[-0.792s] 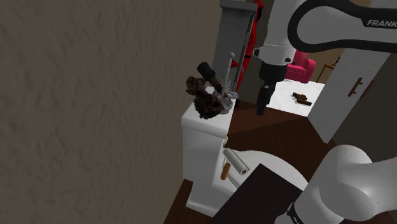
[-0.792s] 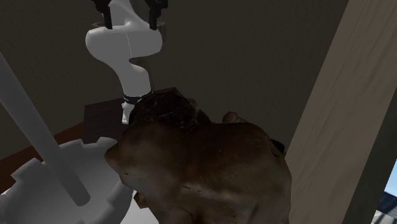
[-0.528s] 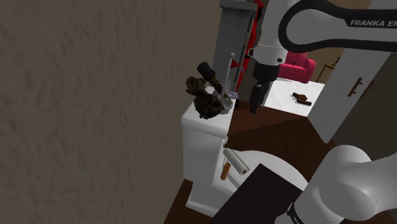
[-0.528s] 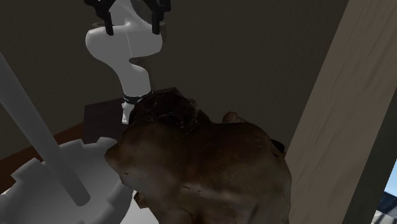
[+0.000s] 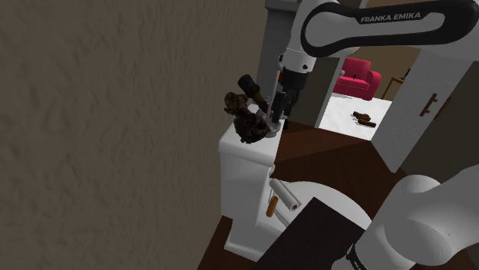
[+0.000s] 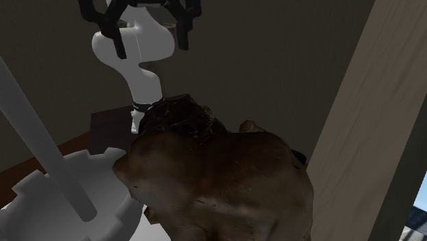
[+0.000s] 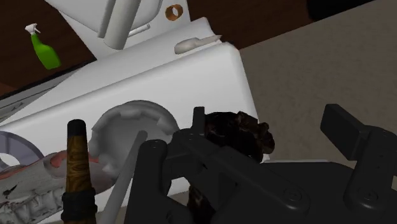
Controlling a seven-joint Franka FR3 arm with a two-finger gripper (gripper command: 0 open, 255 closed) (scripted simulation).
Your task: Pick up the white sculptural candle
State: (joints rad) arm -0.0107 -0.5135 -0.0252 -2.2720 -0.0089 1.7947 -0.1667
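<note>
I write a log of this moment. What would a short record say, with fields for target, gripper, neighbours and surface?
target: white sculptural candle
gripper: gripper open, fingers apart with nothing between them
neighbour: brown lumpy figure
also near: white toothed holder with a white rod
surface: white toilet tank, bearing the figure and holder
farther off: green spray bottle
</note>
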